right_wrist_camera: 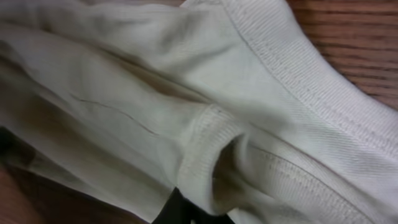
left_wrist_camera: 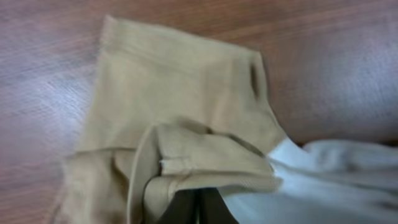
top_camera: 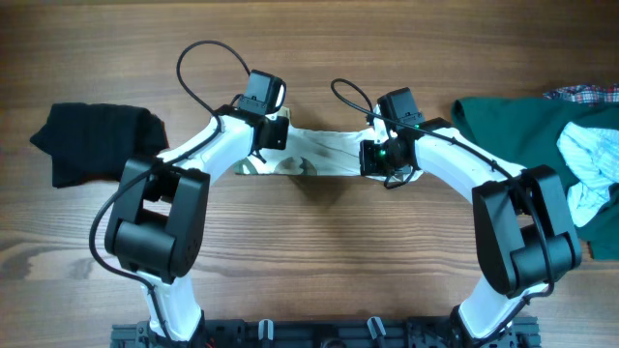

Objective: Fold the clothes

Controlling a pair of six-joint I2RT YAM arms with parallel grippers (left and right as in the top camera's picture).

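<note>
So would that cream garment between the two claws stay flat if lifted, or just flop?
Probably flop: the cream garment bunches and creases where the left claw and right claw meet it. It looks thin, so it is likely light for its size. The wrinkled knit and ribbed hem suggest it won't slip easily, though it may stretch.

I see the desk as brown wood grain with a faint satin sheen. The cream top is soft matt knit, and my right wrist view shows its ribbed band and fine stitching. Its tan patch is smooth matt cloth. The black cloth looks matt, the green cloth matt and smooth, the striped cloth thin and crinkled. The left arm and right arm have glossy white plastic shells and matt black housings.
</note>
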